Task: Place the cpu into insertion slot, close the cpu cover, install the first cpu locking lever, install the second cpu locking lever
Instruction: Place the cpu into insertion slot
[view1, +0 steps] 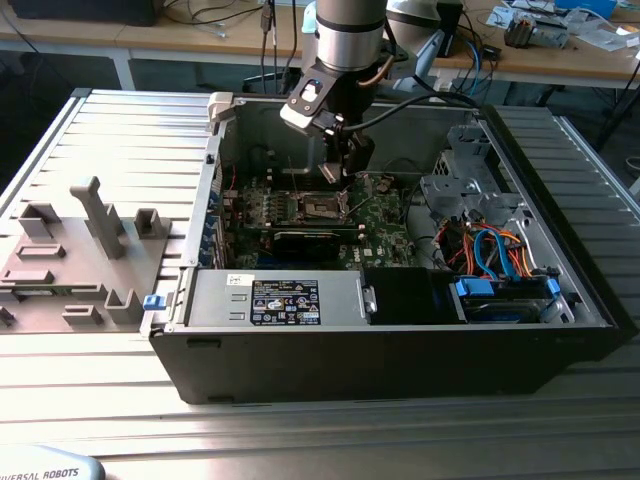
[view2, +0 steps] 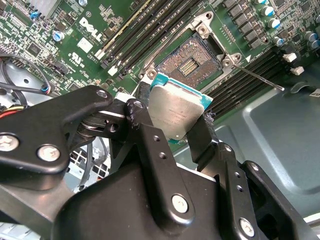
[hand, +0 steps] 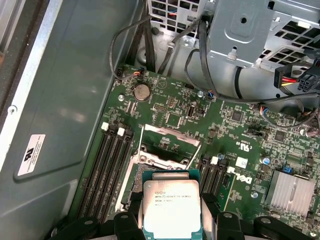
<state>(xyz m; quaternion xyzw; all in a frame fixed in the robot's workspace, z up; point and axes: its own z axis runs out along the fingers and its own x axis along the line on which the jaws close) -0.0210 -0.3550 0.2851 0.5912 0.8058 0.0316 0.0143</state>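
Note:
In both wrist views my gripper (view2: 175, 122) (hand: 172, 222) is shut on the cpu (view2: 176, 111) (hand: 171, 206), a flat square chip with a silvery top, pinched at two opposite edges by black fingers (view2: 142, 125). The chip hangs just above the green board, close beside the insertion slot (view2: 188, 61) (hand: 156, 161), whose dark pin field lies bare. The cpu cover (hand: 172, 133), a thin silvery frame, stands tilted up at the slot's far side. A thin metal locking lever (view2: 260, 78) sticks out free beside the slot. In the exterior view the gripper (view1: 345, 170) hovers over the slot (view1: 318, 207) inside the open computer case.
Long black memory slots (hand: 107, 165) flank the socket on both sides. A grey drive cage (hand: 240, 30) with cable bundles rises beyond the board. The case's wall (hand: 65, 100) runs along one side. A grey fixture block (view1: 95, 250) sits on the exterior view's left.

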